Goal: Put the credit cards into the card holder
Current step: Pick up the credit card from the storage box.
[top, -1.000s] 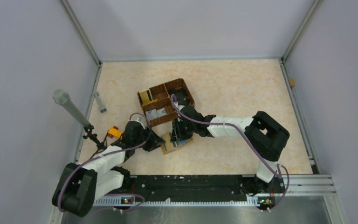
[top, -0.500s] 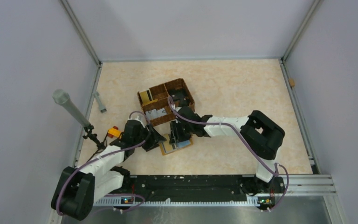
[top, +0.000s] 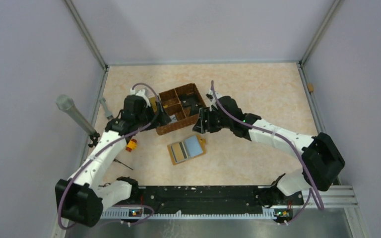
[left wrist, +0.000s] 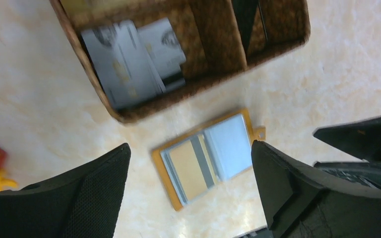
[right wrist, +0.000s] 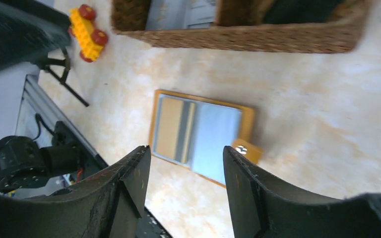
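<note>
The card holder point(top: 187, 149) lies open and flat on the table, mustard-orange rim up. A pale yellowish card point(left wrist: 192, 167) with a grey stripe sits in one half, and a grey-blue face point(right wrist: 214, 139) shows in the other. Grey credit cards point(left wrist: 129, 62) lie stacked in a compartment of the brown basket point(top: 194, 90). My left gripper point(top: 164, 117) hovers open over the basket's front edge, with nothing in it. My right gripper point(top: 202, 123) hangs open and empty by the basket's right front corner. In the wrist views the card holder point(right wrist: 201, 136) shows below both pairs of fingers.
An orange-and-red toy block point(top: 131, 145) lies left of the card holder. A grey cylinder on a black stand point(top: 73, 112) rises at the left wall. A dark item point(top: 193, 101) fills the basket's right compartment. A thin black rod point(top: 124, 164) lies near the front.
Both arms have lifted off the card holder and swung back toward the basket. Both grippers have opened. The card holder now lies uncovered and open on the table.
</note>
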{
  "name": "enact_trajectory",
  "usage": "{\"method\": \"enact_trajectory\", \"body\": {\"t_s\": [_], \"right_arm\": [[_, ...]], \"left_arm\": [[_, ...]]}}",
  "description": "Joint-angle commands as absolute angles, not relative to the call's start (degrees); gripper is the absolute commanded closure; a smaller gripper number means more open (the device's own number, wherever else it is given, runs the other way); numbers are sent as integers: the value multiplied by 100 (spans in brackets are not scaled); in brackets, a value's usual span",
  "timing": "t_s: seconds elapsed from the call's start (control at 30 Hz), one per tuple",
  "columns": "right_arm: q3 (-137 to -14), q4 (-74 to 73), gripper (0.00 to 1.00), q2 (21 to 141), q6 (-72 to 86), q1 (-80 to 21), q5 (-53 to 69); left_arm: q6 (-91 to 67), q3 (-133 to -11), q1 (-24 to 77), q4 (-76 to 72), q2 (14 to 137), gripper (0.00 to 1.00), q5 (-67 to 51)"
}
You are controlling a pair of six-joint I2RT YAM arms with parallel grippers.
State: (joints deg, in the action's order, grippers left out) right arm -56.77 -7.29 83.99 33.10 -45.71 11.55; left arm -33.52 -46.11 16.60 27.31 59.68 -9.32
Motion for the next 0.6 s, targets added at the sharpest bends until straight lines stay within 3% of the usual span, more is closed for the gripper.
{"method": "enact_trajectory", "body": {"t_s": [0.0, 0.3, 0.57], "right_arm": [[-5263, -763, 42, 7876, 3029, -4085, 1203], [-4759, -484, 40, 7278, 3003, -3655, 1552], [-4519, -458, 40, 6973, 3069, -3514, 1639]], "left_arm": [[-1481, -5902, 1354, 3601, 6886, 6, -544], [839, -7467, 1011, 3239, 8389, 7, -240], [1788, -7739, 837, 2771, 9311, 9, -53]]}}
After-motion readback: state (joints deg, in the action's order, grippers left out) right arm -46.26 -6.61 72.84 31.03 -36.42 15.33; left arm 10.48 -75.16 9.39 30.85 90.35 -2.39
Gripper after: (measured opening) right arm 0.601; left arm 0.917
